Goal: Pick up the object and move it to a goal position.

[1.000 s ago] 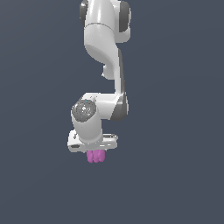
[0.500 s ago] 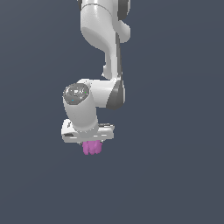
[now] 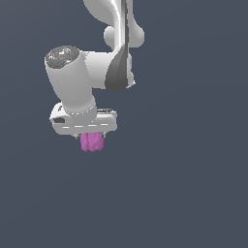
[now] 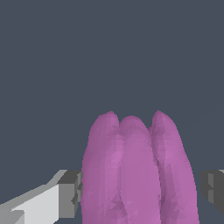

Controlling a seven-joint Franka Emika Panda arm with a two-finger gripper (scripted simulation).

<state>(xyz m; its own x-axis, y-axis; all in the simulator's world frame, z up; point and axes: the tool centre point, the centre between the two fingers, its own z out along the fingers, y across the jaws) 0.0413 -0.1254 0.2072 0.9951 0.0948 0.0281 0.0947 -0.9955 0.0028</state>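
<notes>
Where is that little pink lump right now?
In the exterior view, left of centre, the pink lump hangs directly under the white gripper, between its fingers.

The exterior view faced the white arm [image 3: 92, 72] from some distance; the wrist view looked close along the ridged magenta-pink blob [image 4: 138, 170], which both shared.
</notes>
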